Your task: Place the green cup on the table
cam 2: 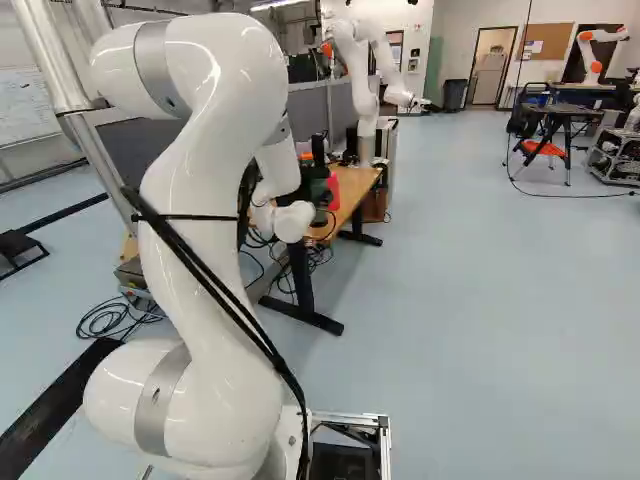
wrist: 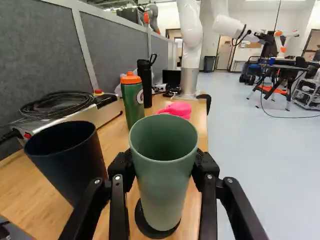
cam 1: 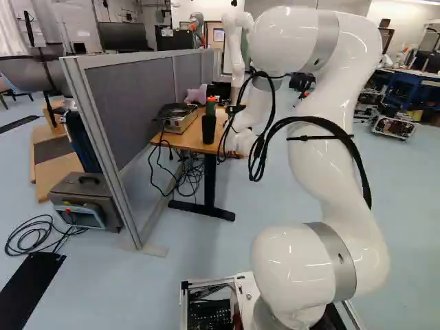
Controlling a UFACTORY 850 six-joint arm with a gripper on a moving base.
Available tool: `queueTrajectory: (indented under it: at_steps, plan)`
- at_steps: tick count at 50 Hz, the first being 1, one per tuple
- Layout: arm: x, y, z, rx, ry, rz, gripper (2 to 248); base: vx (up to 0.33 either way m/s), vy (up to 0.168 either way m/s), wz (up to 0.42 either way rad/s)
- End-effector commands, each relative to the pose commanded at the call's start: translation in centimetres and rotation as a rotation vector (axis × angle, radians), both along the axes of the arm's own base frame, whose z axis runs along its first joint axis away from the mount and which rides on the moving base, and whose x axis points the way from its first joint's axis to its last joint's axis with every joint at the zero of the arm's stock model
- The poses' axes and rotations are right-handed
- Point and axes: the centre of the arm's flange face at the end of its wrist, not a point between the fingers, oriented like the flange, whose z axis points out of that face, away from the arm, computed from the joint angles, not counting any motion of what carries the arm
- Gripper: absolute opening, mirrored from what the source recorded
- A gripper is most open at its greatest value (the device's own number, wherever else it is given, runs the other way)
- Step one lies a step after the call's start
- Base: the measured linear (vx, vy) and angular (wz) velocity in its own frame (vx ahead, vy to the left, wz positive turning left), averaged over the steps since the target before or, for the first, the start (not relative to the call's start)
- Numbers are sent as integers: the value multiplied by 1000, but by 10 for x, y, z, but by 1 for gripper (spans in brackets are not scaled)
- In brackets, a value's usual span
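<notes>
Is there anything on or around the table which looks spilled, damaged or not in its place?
Nothing looks spilled or damaged. Only the black cables look untidy: they hang in a loose tangle below the edge of the table.

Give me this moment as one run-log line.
gripper: shut on tapered green cup | cup: upright over light wooden table, contact unclear | beside: dark tapered cup | beyond: green bottle with orange lid
</notes>
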Motion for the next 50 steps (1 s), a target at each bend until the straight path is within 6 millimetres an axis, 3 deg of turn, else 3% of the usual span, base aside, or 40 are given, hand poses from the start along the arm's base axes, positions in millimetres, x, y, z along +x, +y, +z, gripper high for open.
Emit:
queueTrajectory:
  at_steps: [20,21,26,27,31,32,36,37,50]
  plan:
    - [2,1,-9,0,13,1,133,0,0,0]
    - [2,1,-9,0,13,1,163,0,0,0]
    - [2,1,-9,0,13,1,163,0,0,0]
    - [2,1,-9,0,13,1,196,0,0,0]
    - [2,1,-9,0,13,1,196,0,0,0]
    - [2,1,-9,0,13,1,232,0,0,0]
    - [2,1,-9,0,13,1,232,0,0,0]
    - [2,1,-9,0,13,1,247,0,0,0]
    - [-5,2,-3,0,10,4,247,0,0,0]
